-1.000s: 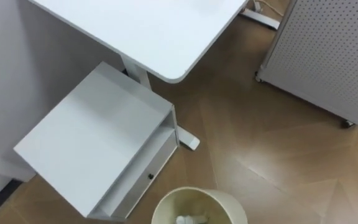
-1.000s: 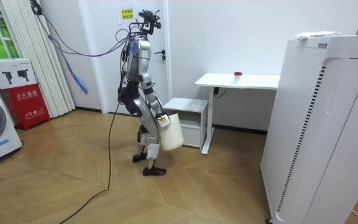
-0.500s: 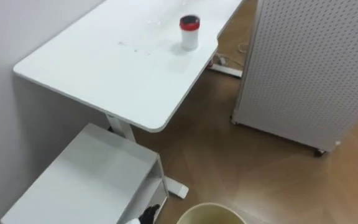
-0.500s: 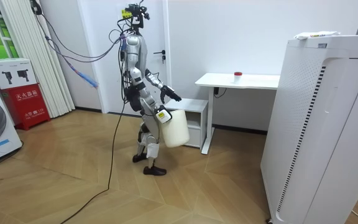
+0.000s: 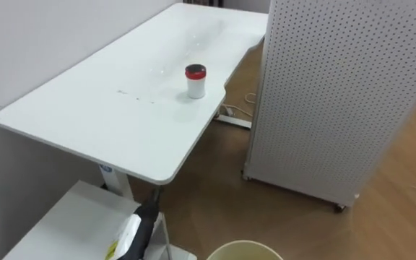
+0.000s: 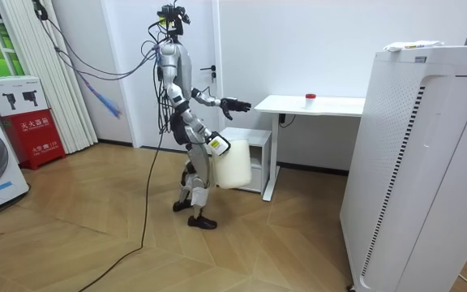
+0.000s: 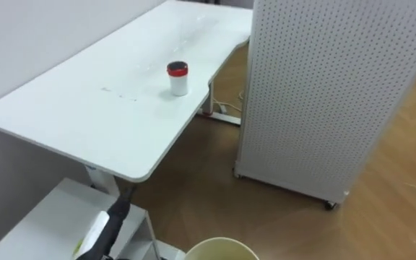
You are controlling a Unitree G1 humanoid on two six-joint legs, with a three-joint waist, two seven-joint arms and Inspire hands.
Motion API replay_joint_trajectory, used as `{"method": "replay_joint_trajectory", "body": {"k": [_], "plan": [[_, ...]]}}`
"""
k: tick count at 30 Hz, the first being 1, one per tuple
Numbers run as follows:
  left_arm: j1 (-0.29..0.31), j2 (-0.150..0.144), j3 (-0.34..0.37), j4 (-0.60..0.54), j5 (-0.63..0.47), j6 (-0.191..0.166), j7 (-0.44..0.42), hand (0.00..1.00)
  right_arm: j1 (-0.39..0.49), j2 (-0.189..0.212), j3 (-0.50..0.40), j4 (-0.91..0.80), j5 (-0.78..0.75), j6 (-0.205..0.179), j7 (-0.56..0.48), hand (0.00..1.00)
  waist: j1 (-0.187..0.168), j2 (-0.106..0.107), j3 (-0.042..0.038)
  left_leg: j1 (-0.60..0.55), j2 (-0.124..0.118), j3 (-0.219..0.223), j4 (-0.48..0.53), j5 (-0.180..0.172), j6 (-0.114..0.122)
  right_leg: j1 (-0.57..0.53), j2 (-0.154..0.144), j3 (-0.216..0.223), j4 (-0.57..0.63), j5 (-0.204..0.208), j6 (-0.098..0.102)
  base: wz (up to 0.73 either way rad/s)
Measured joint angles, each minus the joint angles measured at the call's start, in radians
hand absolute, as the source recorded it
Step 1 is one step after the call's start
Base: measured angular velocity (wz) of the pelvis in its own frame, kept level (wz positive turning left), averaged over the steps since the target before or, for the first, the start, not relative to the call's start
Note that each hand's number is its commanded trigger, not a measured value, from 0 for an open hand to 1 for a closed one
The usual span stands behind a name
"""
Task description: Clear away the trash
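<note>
A small white cup with a red lid (image 5: 195, 81) stands near the front edge of the white desk (image 5: 92, 115); in the room view the cup (image 6: 310, 97) is on the desk's middle. I stand upright a step short of the desk. My left hand (image 6: 237, 105) reaches forward at desk height with straight fingers, well short of the cup; it enters the eye view as a dark hand (image 5: 146, 215) at the lower left. My right hand (image 6: 216, 146) carries a cream bin (image 6: 232, 166) by its rim, off the floor; the bin's rim (image 5: 244, 250) shows at the bottom edge.
A tall white perforated unit on castors (image 5: 338, 94) stands close to the desk's right end. A low white cabinet (image 5: 63, 231) sits beside the desk's left end. Bare wooden floor (image 5: 215, 180) lies between the desk and the unit.
I have straightened up from a bend, so the eye view rose from the cabinet to the desk top. My left arm has lifted forward toward the desk. The bin has risen with my right hand.
</note>
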Motion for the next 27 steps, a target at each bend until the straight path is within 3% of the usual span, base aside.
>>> {"method": "replay_joint_trajectory", "body": {"k": [3,4,5,6,8,10,11,12,13,14,15,20,27], "plan": [[-0.001,0.001,0.03,-0.02,-0.083,0.0,0.023,0.0,0.006,0.0,0.003,-0.001,0.0,0.002,0.019,1.0,0.004,-0.005,0.0009,-0.008,0.038,0.021,0.156,-0.001,-0.004,0.013,0.0,0.004,0.057,-0.06,-0.024,-0.41],[-0.001,0.001,0.045,-0.02,-0.111,0.0,0.034,0.0,0.006,-0.002,0.003,-0.002,0.0,0.002,0.018,1.0,0.004,0.004,0.002,-0.028,0.068,0.002,0.254,0.008,-0.01,0.026,0.013,0.012,0.072,-0.077,-0.036,-0.6],[0.0,-0.001,0.058,-0.02,-0.127,0.0,0.045,0.0,0.01,-0.003,0.007,-0.002,-0.001,0.002,0.016,1.0,0.008,0.007,0.0026,-0.059,0.084,-0.042,0.351,0.04,-0.002,0.046,0.024,0.041,0.081,-0.088,-0.045,-0.71],[0.0,-0.004,0.071,-0.02,-0.131,-0.001,0.059,0.0,0.01,-0.003,0.008,-0.002,-0.001,0.003,0.016,1.0,0.019,-0.003,0.0062,-0.098,0.07,-0.112,0.404,0.058,0.006,0.056,0.037,0.082,0.088,-0.1,-0.046,-0.53],[-0.004,-0.009,0.077,-0.032,-0.141,-0.002,0.068,0.0,0.012,-0.003,-0.005,-0.003,-0.001,0.004,0.008,1.0,0.027,-0.008,0.0047,-0.167,0.03,-0.182,0.38,0.043,0.005,0.058,0.042,0.109,0.082,-0.104,-0.053,-0.53],[0.0,-0.018,0.078,-0.052,-0.141,-0.005,0.087,0.0,0.016,-0.005,-0.019,-0.003,-0.013,0.012,0.002,1.0,0.057,-0.012,0.0056,-0.213,-0.019,-0.236,0.281,0.048,-0.003,0.064,0.047,0.148,0.069,-0.095,-0.05,-0.79],[0.007,-0.022,0.081,-0.069,-0.135,-0.009,0.098,0.0,0.019,-0.008,-0.023,-0.002,-0.022,0.014,0.0,1.0,0.078,-0.01,0.0049,-0.22,-0.046,-0.277,0.172,0.06,-0.013,0.068,0.051,0.172,0.064,-0.094,-0.051,-0.69],[0.01,-0.023,0.083,-0.079,-0.134,-0.01,0.103,0.0,0.022,-0.01,-0.025,-0.002,-0.024,0.014,-0.002,1.0,0.083,-0.006,0.0021,-0.224,-0.06,-0.301,0.116,0.073,-0.023,0.07,0.055,0.178,0.061,-0.095,-0.049,-0.65],[0.011,-0.027,0.086,-0.098,-0.134,-0.012,0.109,0.0,0.03,-0.018,-0.026,-0.002,-0.031,0.015,-0.004,1.0,0.087,0.005,-0.0059,-0.23,-0.075,-0.331,0.059,0.123,-0.021,0.074,0.061,0.195,0.059,-0.1,-0.041,-0.51],[0.019,-0.027,0.094,-0.108,-0.13,-0.019,0.126,0.0,0.033,-0.022,-0.025,-0.003,-0.039,0.017,-0.004,1.0,0.094,0.009,-0.0162,-0.214,-0.085,-0.339,0.043,0.151,-0.001,0.08,0.067,0.213,0.054,-0.105,-0.031,-0.5],[0.019,-0.027,0.107,-0.116,-0.119,-0.02,0.15,0.0,0.034,-0.023,-0.025,-0.008,-0.046,0.017,-0.004,1.0,0.091,0.002,-0.012,-0.192,-0.096,-0.337,0.025,0.152,0.008,0.095,0.063,0.218,0.041,-0.107,-0.024,-0.36],[0.02,-0.026,0.114,-0.145,-0.115,-0.026,0.197,0.0,0.049,-0.035,-0.028,-0.036,-0.072,0.017,-0.019,1.0,0.082,0.005,-0.0108,-0.167,-0.112,-0.34,-0.003,0.14,0.025,0.143,0.065,0.219,-0.05,-0.094,-0.003,-0.03],[0.017,-0.023,0.123,-0.144,-0.118,-0.026,0.241,0.0,0.051,-0.033,-0.026,-0.134,-0.091,0.02,-0.026,1.0,0.085,0.013,-0.0062,-0.129,-0.123,-0.338,-0.057,0.138,0.027,0.165,0.053,0.219,-0.087,-0.091,0.001,-0.07]]}}
